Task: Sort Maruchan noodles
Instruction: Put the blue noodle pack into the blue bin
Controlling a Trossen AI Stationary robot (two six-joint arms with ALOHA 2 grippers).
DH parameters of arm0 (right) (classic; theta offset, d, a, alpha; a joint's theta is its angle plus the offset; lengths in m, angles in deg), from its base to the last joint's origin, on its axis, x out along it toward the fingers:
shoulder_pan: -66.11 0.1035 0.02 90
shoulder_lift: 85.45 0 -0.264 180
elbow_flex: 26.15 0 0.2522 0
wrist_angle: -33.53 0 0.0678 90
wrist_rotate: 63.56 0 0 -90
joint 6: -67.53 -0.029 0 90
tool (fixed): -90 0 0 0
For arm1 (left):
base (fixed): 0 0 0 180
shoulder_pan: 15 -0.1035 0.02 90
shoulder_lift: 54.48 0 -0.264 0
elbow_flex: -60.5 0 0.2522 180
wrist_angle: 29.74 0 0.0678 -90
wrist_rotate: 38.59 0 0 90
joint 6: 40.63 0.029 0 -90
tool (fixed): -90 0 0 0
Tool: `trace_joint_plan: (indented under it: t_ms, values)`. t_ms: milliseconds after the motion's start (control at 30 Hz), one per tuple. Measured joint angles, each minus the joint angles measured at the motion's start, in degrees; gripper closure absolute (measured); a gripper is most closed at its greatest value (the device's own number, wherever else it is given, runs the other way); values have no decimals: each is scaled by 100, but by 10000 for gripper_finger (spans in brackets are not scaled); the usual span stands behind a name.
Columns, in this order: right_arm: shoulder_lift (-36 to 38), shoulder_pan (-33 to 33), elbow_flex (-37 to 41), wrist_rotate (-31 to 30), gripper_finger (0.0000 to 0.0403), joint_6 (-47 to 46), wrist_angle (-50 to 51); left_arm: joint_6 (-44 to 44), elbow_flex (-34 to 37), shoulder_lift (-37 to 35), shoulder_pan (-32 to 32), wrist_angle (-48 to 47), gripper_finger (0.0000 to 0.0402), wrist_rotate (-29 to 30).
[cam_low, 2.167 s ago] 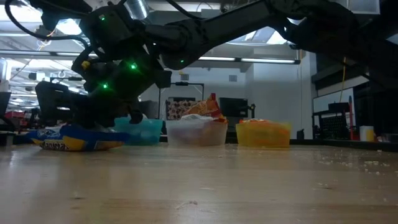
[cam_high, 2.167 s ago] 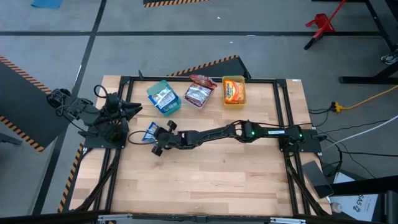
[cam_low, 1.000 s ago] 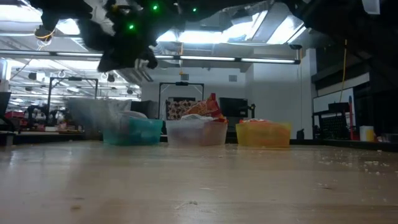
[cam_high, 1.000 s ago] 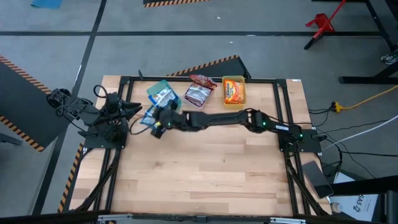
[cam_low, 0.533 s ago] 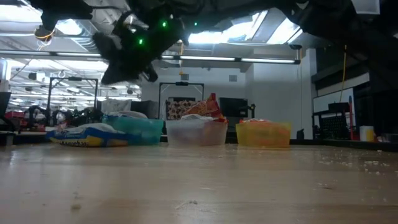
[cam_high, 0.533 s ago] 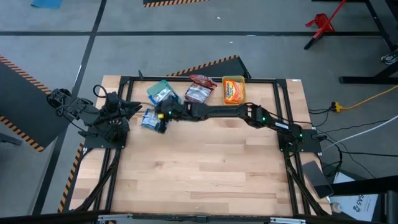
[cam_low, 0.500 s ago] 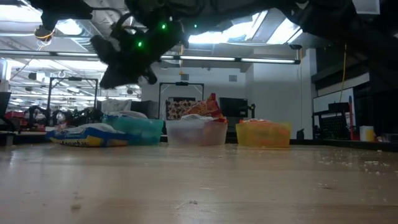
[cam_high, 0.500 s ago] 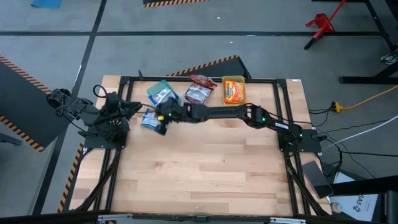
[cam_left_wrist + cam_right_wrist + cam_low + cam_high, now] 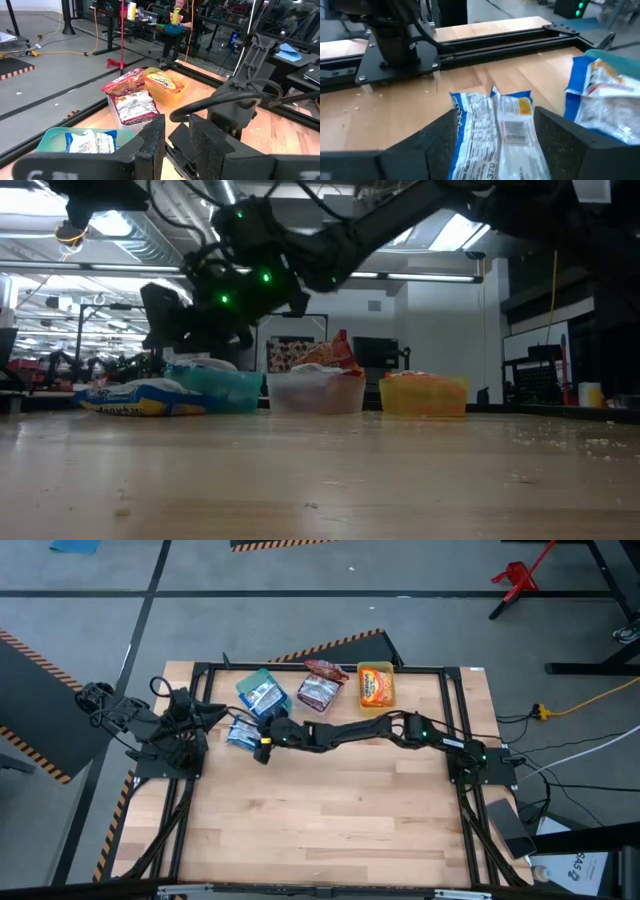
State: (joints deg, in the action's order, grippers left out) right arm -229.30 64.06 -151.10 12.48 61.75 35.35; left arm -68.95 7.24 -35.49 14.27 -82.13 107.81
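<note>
Blue packet (image 9: 241, 732) lies beside the green bin (image 9: 262, 697), open bench (image 9: 330, 810) nearer; right claw (image 9: 262, 739) released above it, left claw (image 9: 215, 712) parted, empty

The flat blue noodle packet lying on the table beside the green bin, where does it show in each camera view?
High view: flat blue noodle packet left of the green bin, by the open right gripper.
Low view: far left, beside the bin.
Left wrist view: not visible; bin shows.
Right wrist view: centre, between the fingers.
Shared landmark: the green bin.
</note>
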Motion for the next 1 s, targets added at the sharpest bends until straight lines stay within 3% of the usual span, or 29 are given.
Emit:
trace_joint_plan:
  t_ms: [200,1000]
  values:
    - [-9,-13,529,11,155,174,-978,0,0,0,0,2,319,2]
    - [-405,-148,625,2,155,300,-1548,39,-1,2,-2,-204,319,168]
